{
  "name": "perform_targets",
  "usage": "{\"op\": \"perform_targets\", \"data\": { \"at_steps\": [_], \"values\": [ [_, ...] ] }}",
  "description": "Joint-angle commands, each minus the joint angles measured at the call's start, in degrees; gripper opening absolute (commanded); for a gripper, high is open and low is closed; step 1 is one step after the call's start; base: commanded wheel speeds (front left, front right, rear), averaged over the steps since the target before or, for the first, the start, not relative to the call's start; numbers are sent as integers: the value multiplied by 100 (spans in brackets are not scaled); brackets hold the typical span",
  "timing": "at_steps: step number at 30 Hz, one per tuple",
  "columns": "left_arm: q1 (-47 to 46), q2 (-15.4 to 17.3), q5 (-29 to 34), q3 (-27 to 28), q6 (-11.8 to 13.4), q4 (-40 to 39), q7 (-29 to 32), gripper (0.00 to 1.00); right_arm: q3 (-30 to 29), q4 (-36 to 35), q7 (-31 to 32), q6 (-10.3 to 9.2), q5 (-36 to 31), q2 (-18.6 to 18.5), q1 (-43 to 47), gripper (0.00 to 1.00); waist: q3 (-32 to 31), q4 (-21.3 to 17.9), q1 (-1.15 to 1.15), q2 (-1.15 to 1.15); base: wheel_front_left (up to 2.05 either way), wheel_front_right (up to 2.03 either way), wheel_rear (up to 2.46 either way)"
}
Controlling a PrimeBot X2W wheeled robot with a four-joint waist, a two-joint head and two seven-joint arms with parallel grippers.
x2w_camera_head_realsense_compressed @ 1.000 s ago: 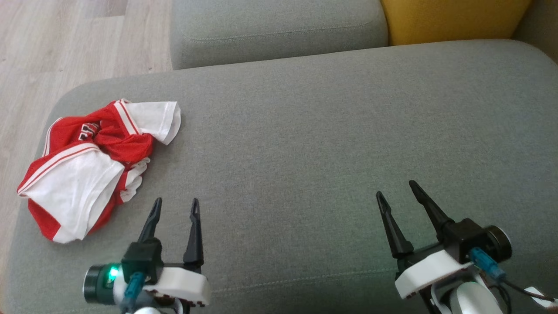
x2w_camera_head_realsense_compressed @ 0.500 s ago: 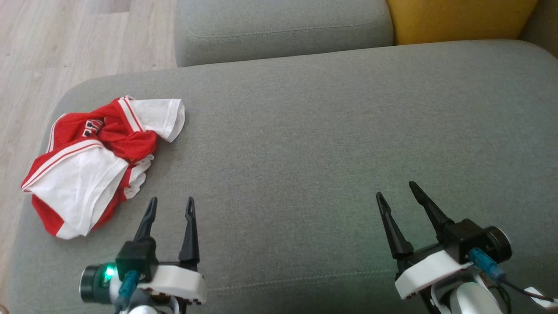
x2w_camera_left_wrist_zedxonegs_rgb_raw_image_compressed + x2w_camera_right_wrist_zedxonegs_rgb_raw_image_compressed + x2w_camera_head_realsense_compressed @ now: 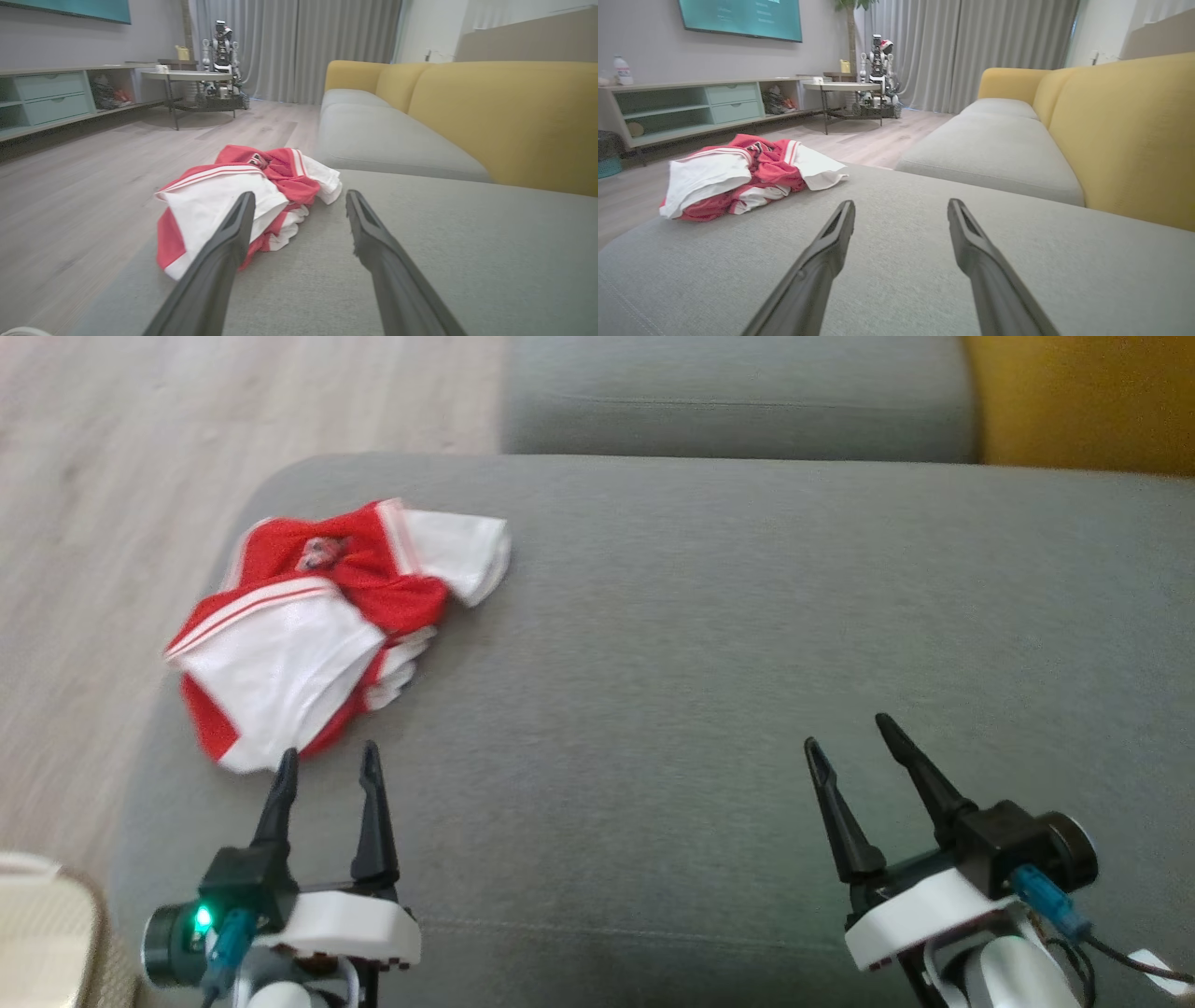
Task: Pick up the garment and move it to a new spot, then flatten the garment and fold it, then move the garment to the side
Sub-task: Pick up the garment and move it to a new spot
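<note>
While both grippers stand wide open with nothing in them, the garment [image 3: 327,635] lies bunched at about 10 o'clock in the head view. It sits on the left end of the grey seat cushion [image 3: 700,663], close to the rounded edge by the wood floor [image 3: 112,476].

- Garment: red and white, crumpled. A white panel faces up at its 7 o'clock side, a white sleeve sticks out at 2 o'clock, and the red mesh is twisted in the middle.
- Left gripper [image 3: 329,750]: at 7 o'clock in the head view, fingers pointing to 12. The garment's near edge is just beside its left fingertip; can't tell if they touch. In the left wrist view the garment [image 3: 219,200] sits at 11 o'clock from the gripper [image 3: 300,195], with the left finger overlapping the white panel.
- Right gripper [image 3: 847,732]: at 4 o'clock in the head view, over bare cushion, well apart from the garment. In the right wrist view the garment [image 3: 738,177] is at 10 o'clock from the gripper [image 3: 901,204].
- Surroundings: second grey cushion [image 3: 738,392] at 12 o'clock, yellow backrest [image 3: 1083,401] at 1 o'clock. The right wrist view also has a TV [image 3: 742,18], a low cabinet [image 3: 691,102], a round table [image 3: 843,86] and curtains [image 3: 971,46].
- Head view is slightly blurred.
</note>
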Motion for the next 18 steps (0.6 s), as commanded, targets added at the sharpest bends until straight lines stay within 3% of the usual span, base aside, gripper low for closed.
{"op": "perform_targets", "data": {
  "at_steps": [1, 11, 18],
  "values": [
    [-189, -16, -33, 222, 18, -245, -70, 100, 101, -256, -68, -1, 45, -64, -122, 100, 32, 415, 0, 0, 0, 0, 0],
    [-66, -21, -80, 341, 64, -342, -70, 100, -21, -342, -68, -1, 129, -64, -45, 100, 109, 1083, 0, 0, 0, 0, 0],
    [-390, -21, -45, 554, -86, -398, -70, 100, -4, -376, -68, -1, -48, -64, -142, 100, 558, 1186, 0, 0, 0, 0, 0]
  ]
}}
